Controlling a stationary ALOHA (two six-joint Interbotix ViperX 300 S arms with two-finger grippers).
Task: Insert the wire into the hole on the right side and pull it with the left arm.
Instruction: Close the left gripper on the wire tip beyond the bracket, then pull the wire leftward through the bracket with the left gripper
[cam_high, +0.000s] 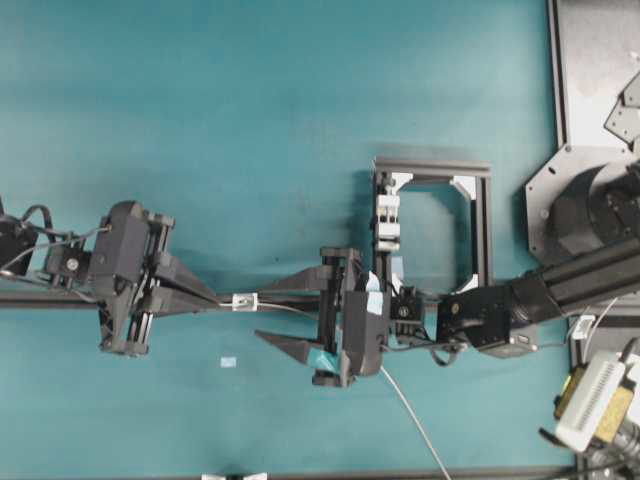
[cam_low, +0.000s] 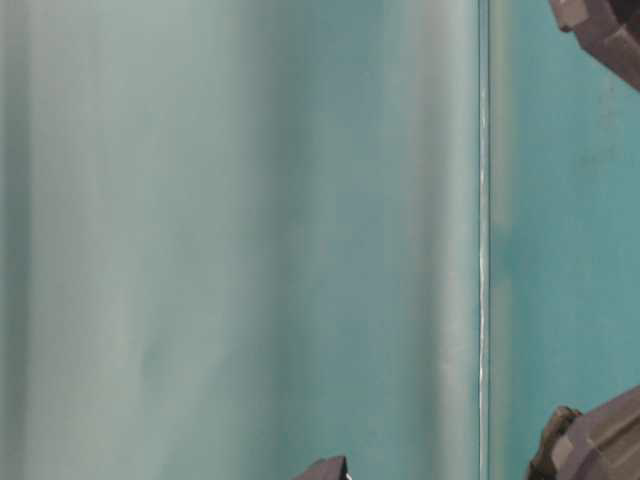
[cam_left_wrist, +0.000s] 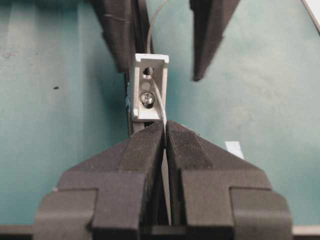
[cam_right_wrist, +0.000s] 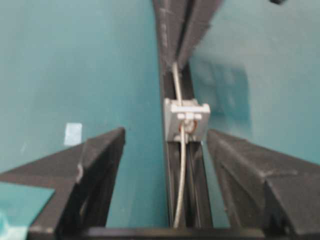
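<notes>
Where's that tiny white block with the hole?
Overhead, the white block sits on the dark rail, left of centre, between both tools, with the wire threaded through.

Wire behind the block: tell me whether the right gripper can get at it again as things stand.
Probably yes. The right gripper is open, its fingers on either side of the wire just behind the white block, with nothing between them. The left gripper is shut on the far end.
</notes>
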